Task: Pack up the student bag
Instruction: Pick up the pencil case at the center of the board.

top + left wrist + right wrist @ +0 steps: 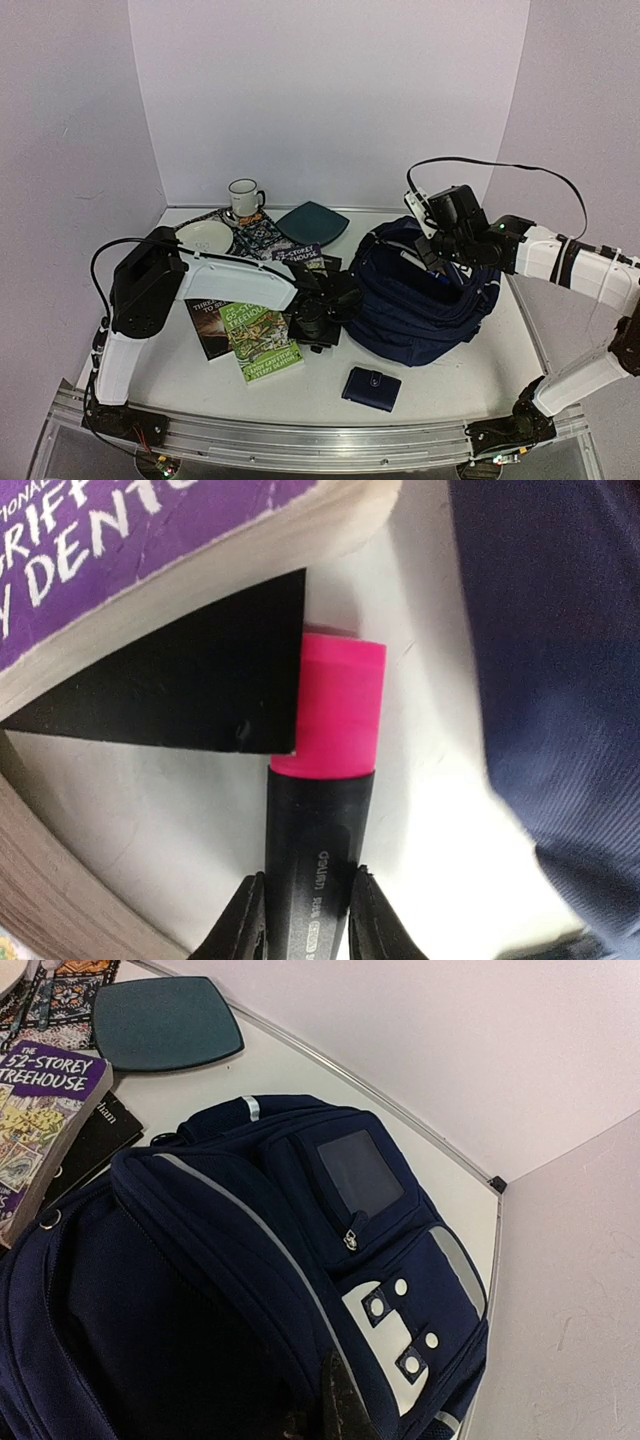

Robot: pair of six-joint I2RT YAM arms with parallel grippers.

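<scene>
One student bag [420, 300], one highlighter [325, 770], two plates [312, 222], perhaps four books [262, 342].

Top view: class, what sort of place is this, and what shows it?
Probably a robot test bench, not a real classroom: two robot arms fixed at the table edge, plain pale walls boxing it in, and a backpack, books and mug laid out as props.

Soft even light; student bag [560, 680] blurred at left wrist view's edge.

left pincer [308, 908] gripping (low, reached forward) | right pincer [438, 262] closed
</scene>
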